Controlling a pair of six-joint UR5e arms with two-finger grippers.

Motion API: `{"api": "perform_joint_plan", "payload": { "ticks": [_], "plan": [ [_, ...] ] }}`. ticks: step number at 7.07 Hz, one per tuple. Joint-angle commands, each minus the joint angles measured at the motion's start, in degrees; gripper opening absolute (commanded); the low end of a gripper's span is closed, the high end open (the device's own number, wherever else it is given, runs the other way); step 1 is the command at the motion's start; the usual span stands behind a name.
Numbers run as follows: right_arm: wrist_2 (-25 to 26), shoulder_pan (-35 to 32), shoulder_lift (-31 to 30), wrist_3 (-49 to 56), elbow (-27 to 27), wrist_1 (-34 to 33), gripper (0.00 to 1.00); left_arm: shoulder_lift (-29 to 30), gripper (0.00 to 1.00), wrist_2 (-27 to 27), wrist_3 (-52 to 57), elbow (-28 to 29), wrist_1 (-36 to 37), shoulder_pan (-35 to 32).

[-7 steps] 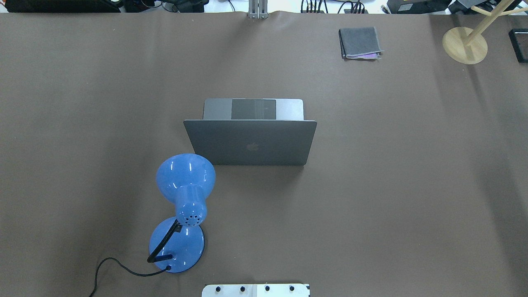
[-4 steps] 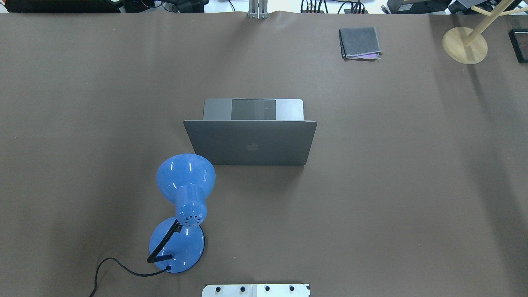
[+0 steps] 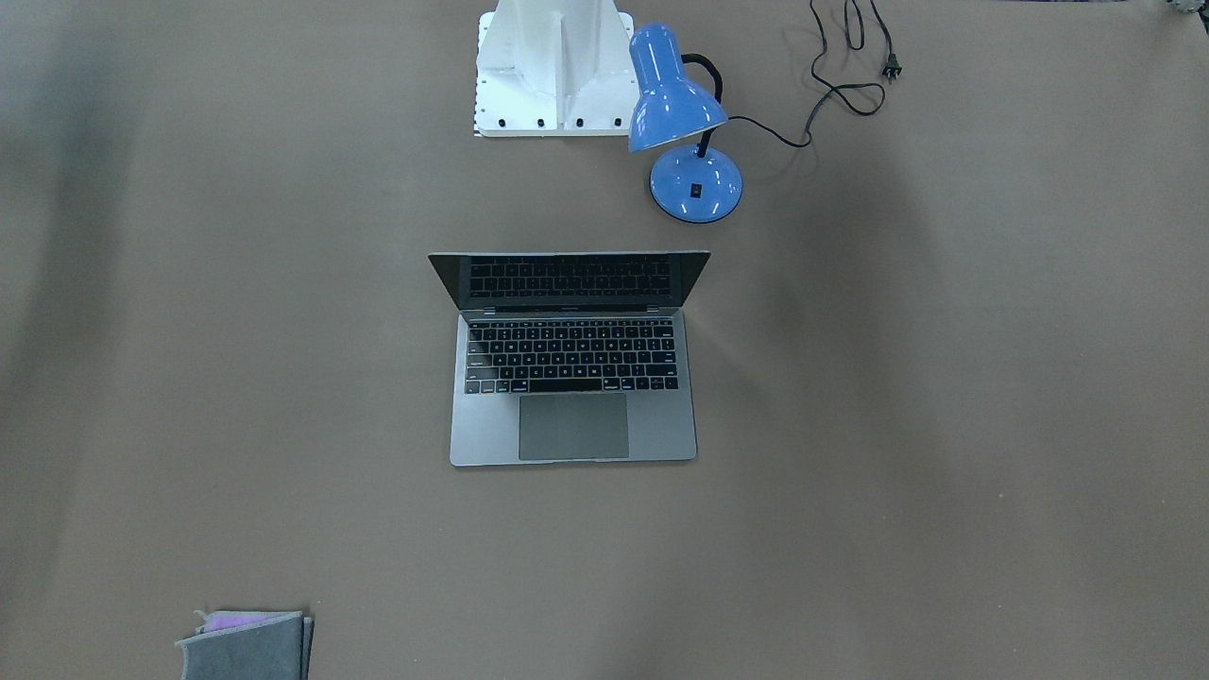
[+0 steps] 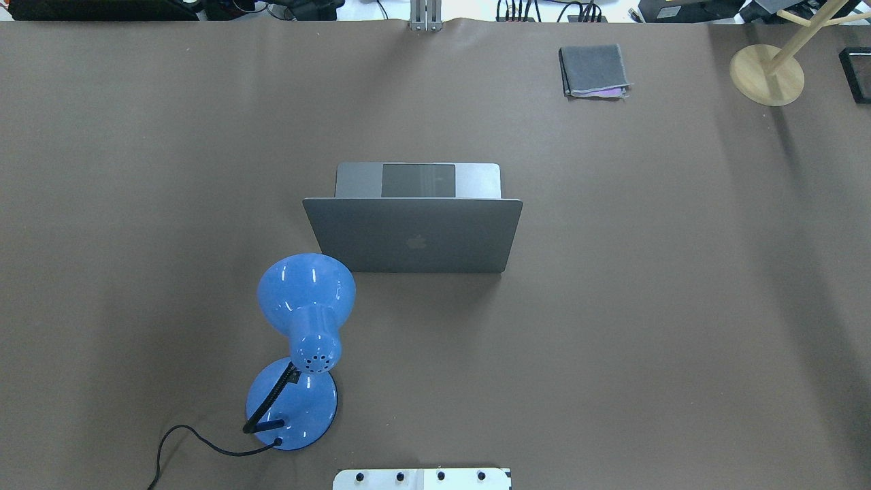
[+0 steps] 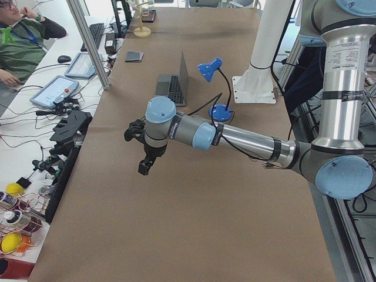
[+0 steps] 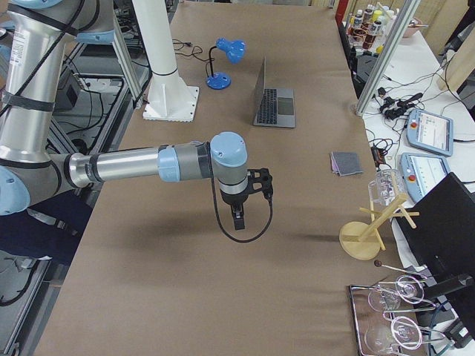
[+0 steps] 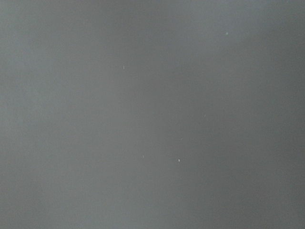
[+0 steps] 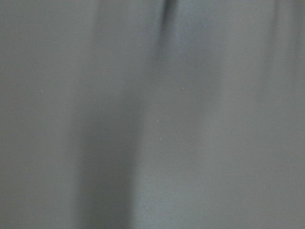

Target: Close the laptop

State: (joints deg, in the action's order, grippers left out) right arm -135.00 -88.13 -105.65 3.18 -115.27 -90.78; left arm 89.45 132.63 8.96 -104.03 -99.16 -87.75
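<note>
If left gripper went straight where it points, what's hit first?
Probably the bare table: the left gripper points down at it, and its wrist view shows only plain surface. Height is unclear.

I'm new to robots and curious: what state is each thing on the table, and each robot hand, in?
laptop: open, lid raised, screen dark.
blue lamp: unplugged, plug lying loose on the table.
grey cloth: folded, lying flat.
left gripper: hanging above the table; open or shut, cannot tell.
right gripper: hanging above the table; open or shut, cannot tell.

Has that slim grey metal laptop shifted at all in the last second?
No. The grey metal laptop keeps the same gap to the blue desk lamp.
</note>
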Motion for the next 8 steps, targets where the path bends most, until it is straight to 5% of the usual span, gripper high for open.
{"api": "perform_joint_plan", "payload": {
  "ticks": [1, 3, 5, 8],
  "plan": [
    [-0.9, -0.2, 2.1, 0.0, -0.5, 0.3, 1.00, 0.7, 0.98, 0.2, -0.4, 0.2, -3.8, 0.0],
    [-1.6, -0.2, 2.1, -0.3, -0.4, 4.4, 1.00, 1.0, 0.98, 2.3, -5.1, 0.0, -7.0, 0.1],
    [-8.6, 0.0, 3.2, -4.5, -0.7, 4.7, 0.98, 3.4, 0.92, 8.1, -10.3, -0.1, -8.2, 1.4],
    [-11.1, 6.4, 3.6, -26.5, -2.6, 15.9, 0.33, 6.2, 0.63, 10.9, -24.3, -4.4, -8.1, 6.6]
  ]
}}
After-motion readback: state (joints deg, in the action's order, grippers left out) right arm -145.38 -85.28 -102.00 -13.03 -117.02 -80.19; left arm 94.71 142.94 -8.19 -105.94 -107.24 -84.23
